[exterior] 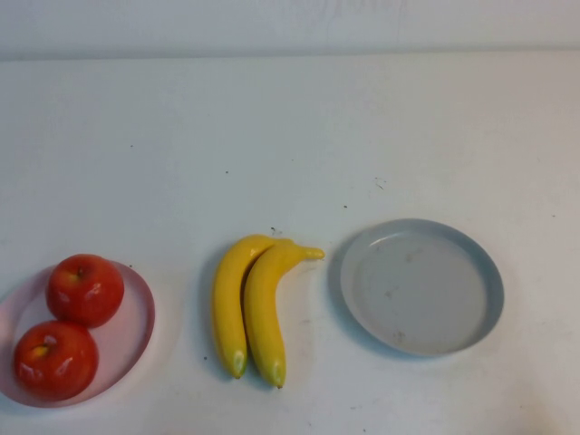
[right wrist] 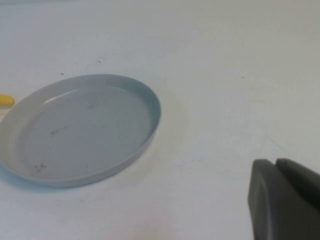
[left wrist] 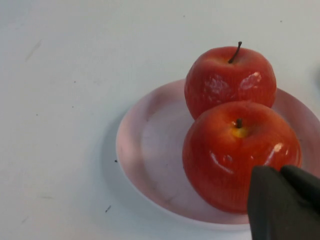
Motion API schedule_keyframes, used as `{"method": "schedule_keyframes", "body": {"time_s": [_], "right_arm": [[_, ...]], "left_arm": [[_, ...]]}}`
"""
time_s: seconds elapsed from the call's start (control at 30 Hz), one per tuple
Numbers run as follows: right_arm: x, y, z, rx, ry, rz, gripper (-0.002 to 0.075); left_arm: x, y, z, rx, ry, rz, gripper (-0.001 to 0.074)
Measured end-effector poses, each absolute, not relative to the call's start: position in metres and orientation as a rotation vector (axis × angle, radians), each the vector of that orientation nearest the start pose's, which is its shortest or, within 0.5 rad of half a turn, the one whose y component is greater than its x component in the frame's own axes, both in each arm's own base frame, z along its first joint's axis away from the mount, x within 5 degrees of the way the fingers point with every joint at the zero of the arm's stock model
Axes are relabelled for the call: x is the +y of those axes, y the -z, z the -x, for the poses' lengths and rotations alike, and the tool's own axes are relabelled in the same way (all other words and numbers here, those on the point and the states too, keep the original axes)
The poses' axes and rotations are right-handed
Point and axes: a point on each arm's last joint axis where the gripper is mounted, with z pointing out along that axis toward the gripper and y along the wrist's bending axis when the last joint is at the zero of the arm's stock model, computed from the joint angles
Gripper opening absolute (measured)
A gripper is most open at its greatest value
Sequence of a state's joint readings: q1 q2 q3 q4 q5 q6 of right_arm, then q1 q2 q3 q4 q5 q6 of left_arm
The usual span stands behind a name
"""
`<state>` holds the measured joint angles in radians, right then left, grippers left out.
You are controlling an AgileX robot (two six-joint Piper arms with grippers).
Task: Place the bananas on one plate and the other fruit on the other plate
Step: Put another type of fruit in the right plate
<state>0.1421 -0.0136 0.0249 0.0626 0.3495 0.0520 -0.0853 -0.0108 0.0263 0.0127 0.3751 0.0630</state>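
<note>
White table (exterior: 290, 136), faintly specked, meeting a pale wall at the far edge. Bananas (exterior: 252, 304) flat on the table, taken as landmark. Left of bananas: pink plate (exterior: 136, 340) holding two red apples (exterior: 71, 331), touching. Right of bananas: grey-blue plate (exterior: 421, 285), nothing in it. Left gripper (left wrist: 285, 200) closed, holding nothing, short of pink plate. Right gripper (right wrist: 282, 200) closed, holding nothing, beyond grey-blue plate from bananas.

The pink plate (exterior: 136, 299) is running off the high view's left edge. In the right wrist view, only the bananas' (right wrist: 6, 100) yellow tip is showing.
</note>
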Motion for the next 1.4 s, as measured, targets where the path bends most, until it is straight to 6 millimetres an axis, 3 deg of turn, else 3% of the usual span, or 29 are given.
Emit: {"method": "schedule_keyframes", "body": {"time_s": [0.7,1.1,1.23,1.4], "right_arm": [[0.01,-0.175,-0.052,1.839,-0.203,0.039,-0.0017],[0.008,-0.206,-0.056,1.487,-0.575,-0.326,-0.0017],[0.016,-0.205,-0.053,1.585,-0.726,-0.384,-0.0017],[0.031,-0.23,-0.055,1.818,-0.823,-0.327,-0.0017]], "left_arm": [[-0.004,-0.171,-0.052,1.868,0.003,-0.147,0.0001],[-0.004,-0.171,-0.052,1.868,0.003,-0.147,0.0001],[-0.004,-0.171,-0.052,1.868,0.003,-0.147,0.0001],[-0.004,-0.171,-0.052,1.868,0.003,-0.147,0.0001]]}}
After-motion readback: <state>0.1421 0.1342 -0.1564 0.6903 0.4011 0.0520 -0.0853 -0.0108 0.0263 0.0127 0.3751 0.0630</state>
